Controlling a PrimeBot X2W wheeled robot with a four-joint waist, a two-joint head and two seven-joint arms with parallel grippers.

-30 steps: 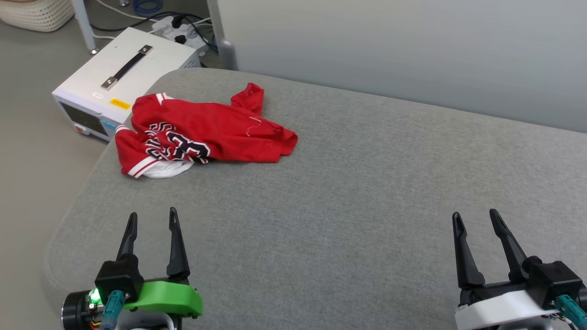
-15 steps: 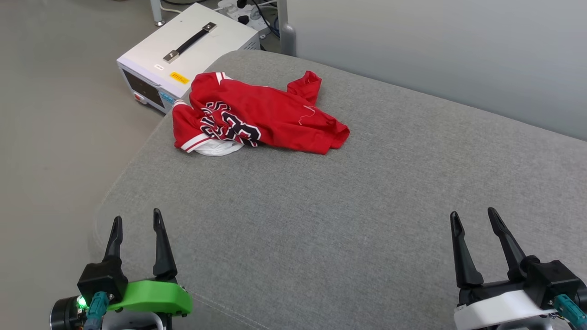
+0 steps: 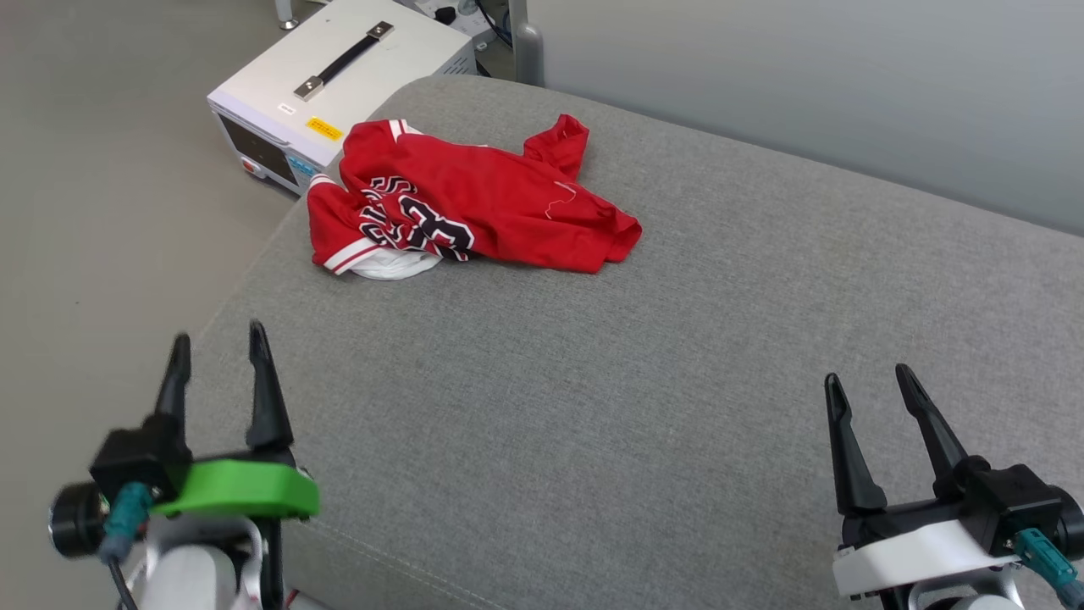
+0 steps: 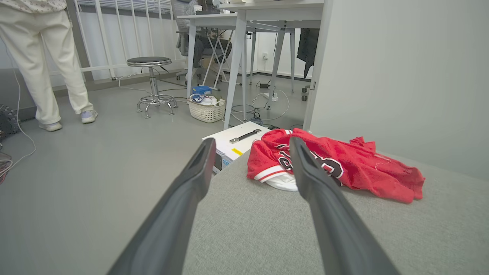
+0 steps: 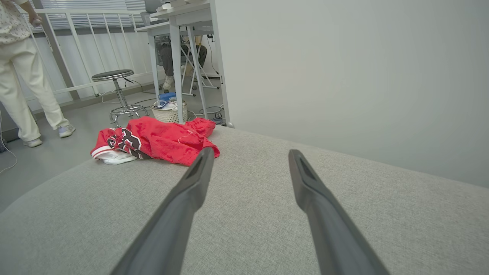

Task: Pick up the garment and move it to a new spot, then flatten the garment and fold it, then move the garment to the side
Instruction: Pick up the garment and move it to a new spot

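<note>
The garment [image 3: 474,199] lies crumpled near the far left corner of the grey cushioned surface [image 3: 644,364]: red cloth with black white-outlined characters, striped trim and a bit of white sleeve underneath. It also lies ahead of the fingers in the left wrist view, garment [image 4: 344,164], and at the left in the right wrist view, garment [image 5: 160,139]. My left gripper [image 3: 218,343] is open at the lower left, over the surface's left edge and well short of the garment. My right gripper [image 3: 872,381] is open at the lower right, holding nothing.
A white equipment box [image 3: 339,76] with a black handle stands on the floor beside the surface's far left corner. A grey partition [image 3: 804,85] runs along the far side. Farther off are a person's legs [image 4: 42,65], a stool [image 4: 151,86], a basket [image 4: 208,109] and desks.
The head camera has shifted, so the whole scene slid in view. My left gripper has risen and moved forward and left. The garment lies as before.
</note>
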